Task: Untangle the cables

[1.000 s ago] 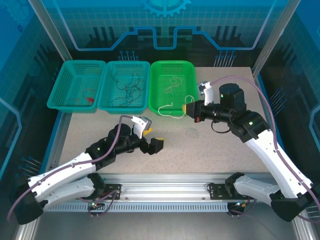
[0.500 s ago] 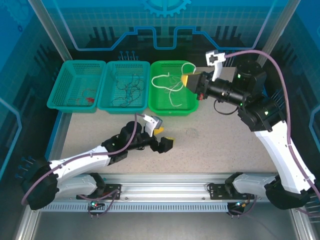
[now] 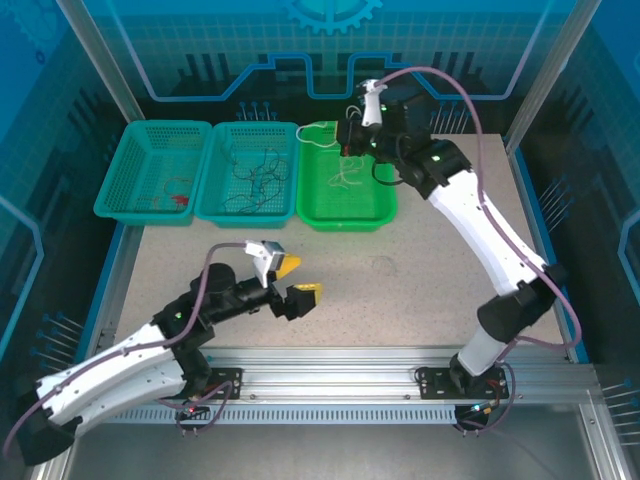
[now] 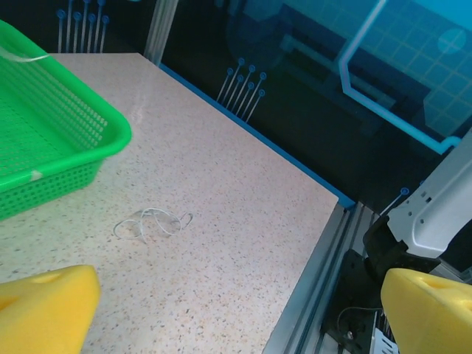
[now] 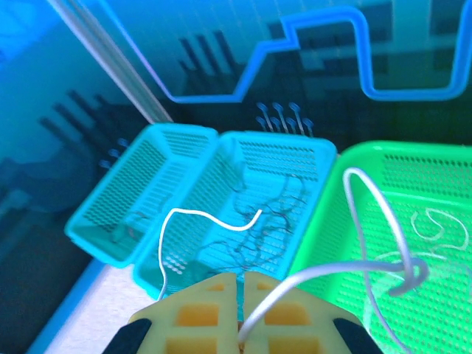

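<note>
Cables lie sorted in three baskets at the far side of the table (image 3: 430,290): a red one (image 3: 178,196) in the left basket (image 3: 120,190), dark ones (image 3: 255,178) in the middle basket (image 3: 215,200), and whitish in the green basket (image 3: 345,221). From above, my right hand (image 3: 346,134) hangs over the green basket's far end, clenched on a white cable (image 3: 320,126) that loops toward the rim. Its pads are hard to make out under the wrist. My left hand (image 3: 298,279) sits over the near part of the table, spread wide and holding nothing. A second ago my right hand was at the basket's near rim; it has since swung up and back, taking the cable along.

Left wrist: my pads (image 4: 44,313) stand far apart, both cut off by the frame. Beyond them a small whitish loop (image 4: 151,221) lies on the table near the green basket's corner.

Right wrist: the pads press together with the white cable pinched between them. One end curls free over the middle basket. The other loops over the green basket and runs off the bottom edge.
</note>
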Controlling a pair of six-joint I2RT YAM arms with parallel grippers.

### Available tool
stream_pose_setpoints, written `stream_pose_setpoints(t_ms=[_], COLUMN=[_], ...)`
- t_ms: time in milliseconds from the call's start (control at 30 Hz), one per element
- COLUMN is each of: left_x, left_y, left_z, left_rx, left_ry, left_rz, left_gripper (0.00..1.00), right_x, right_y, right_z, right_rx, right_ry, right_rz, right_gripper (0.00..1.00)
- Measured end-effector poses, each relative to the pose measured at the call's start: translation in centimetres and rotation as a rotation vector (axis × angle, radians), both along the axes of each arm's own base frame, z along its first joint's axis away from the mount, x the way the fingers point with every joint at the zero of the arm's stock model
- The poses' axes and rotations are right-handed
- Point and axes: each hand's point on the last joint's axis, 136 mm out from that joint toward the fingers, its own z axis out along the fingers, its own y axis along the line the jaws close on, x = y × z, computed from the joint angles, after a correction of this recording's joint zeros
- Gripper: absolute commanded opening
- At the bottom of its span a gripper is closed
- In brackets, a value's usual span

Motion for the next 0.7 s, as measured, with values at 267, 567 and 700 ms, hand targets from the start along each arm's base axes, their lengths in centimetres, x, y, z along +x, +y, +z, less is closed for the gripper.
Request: stream_pose_setpoints(t_ms=[267, 567, 700], left_x=[0.7, 1.1, 1.4], left_y=[4.1, 6.2, 6.6], left_z=[-1.4, -2.8, -3.1], left_rx=[0.150, 0.247, 0.263], left_ry=[0.078, 0.114, 0.117], left_rz=[0.183, 0.282, 0.303], left_gripper=[0.99, 0.99, 0.99], right_x=[4.2, 4.5, 3.1], right_y=[1.1, 0.4, -0.7], right_z=[-9.8, -19.5, -19.5], right_rx=[-0.109, -0.258, -0.275], right_ry=[0.170, 0.383, 0.394], right_rz=[-0.083, -0.128, -0.136], right_gripper=[0.07, 0.47, 0.47])
